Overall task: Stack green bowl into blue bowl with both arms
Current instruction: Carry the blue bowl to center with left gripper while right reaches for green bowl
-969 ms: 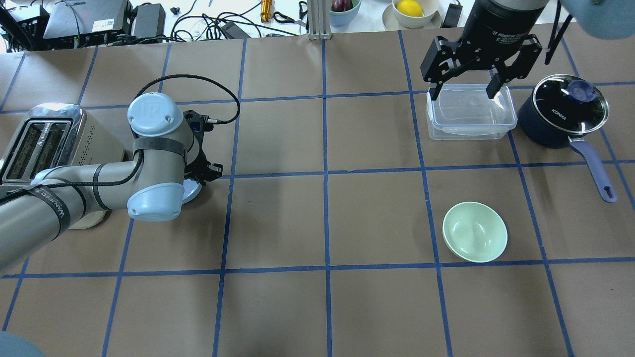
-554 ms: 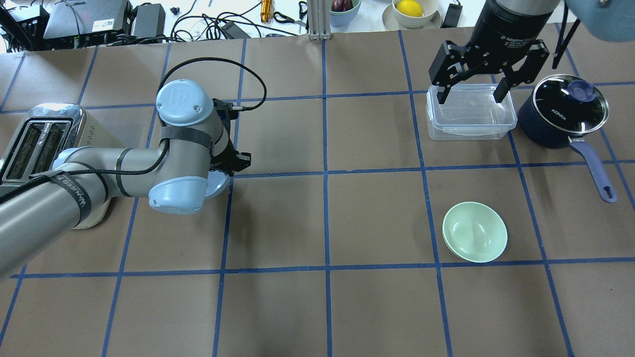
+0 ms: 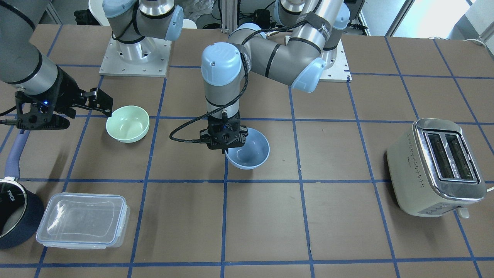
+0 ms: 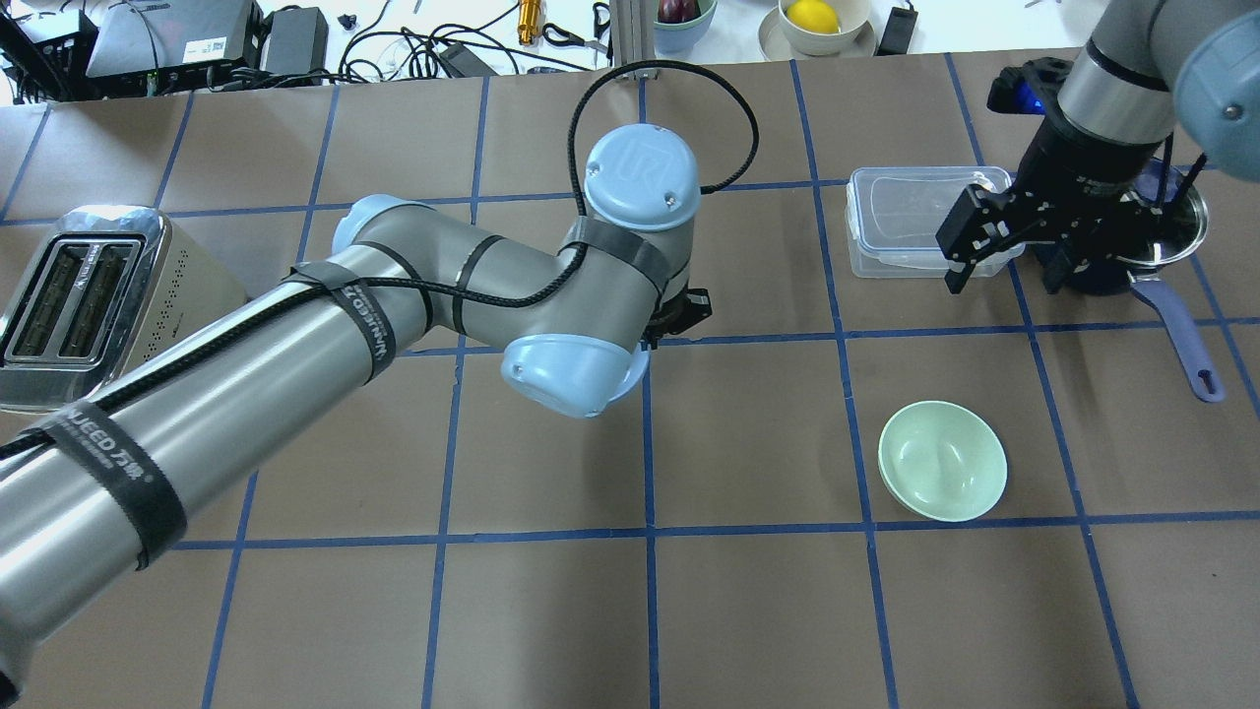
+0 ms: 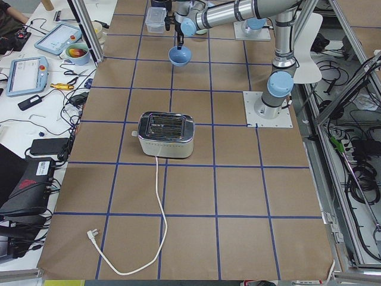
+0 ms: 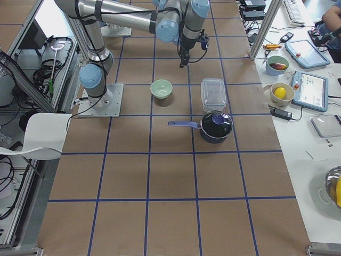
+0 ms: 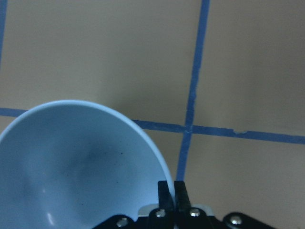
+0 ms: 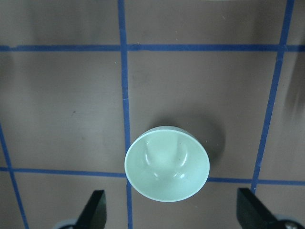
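- One toaster [image 4: 71,303], cream and chrome with two slots, stands at the far left of the table [image 4: 748,611], well apart from everything else.
- There are two arms. The left arm [image 4: 295,335] reaches in from the left toward the middle of the table.
- The left gripper [image 7: 170,190] points down, its two fingers pressed together on the rim of the blue bowl [image 3: 250,150], one finger inside the rim and one outside.
- There are two task bowls. The blue one hangs mouth-up from that pinch near the table's centre, beside a crossing of blue tape lines. Its base is clear of the paper.
- The green bowl [image 4: 943,460] sits upright and alone on the table to the right, well apart from the blue bowl, with nothing touching it.
- One clear lidded container [image 4: 898,231] lies beyond the green bowl.
- The right gripper [image 4: 1004,281] hovers by the container's right end, its two fingers spread wide and holding nothing. In its wrist view the green bowl lies below, between them.
- One dark navy saucepan [image 6: 216,126] with a glass lid stands furthest right, just beside the container, partly hidden by the right gripper in the overhead view.
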